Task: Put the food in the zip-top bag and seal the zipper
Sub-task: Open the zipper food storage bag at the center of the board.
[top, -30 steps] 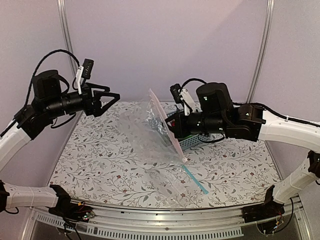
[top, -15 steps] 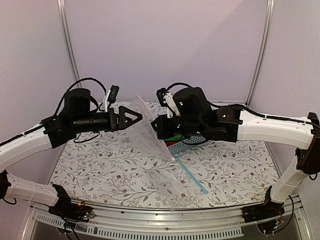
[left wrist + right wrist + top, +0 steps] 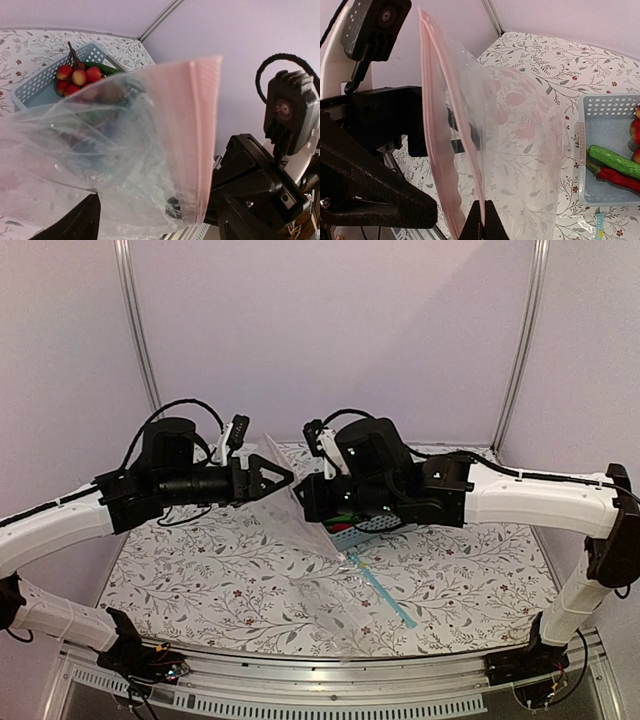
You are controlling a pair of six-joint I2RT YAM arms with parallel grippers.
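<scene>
— Where is the bag sitting?
— Mid-frame, lifted: my right gripper [image 3: 482,220] is pinching the zip-top bag [image 3: 300,525] by its pink zipper [image 3: 431,120] edge.
— What's changing?
— My left gripper [image 3: 285,478] is arriving from the upper left, jaws spread astride that mouth and narrowing. The food [image 3: 75,77] is waiting in the basket [image 3: 30,92]; I'm judging we're opening the bag.

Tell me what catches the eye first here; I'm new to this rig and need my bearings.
A clear zip-top bag with a pink zipper strip hangs in mid-air at the centre, pinched by the shut right gripper. The left gripper, jaws open, meets it from the opposite side. Behind, a blue basket holds red-yellow fruits and green vegetables.
</scene>
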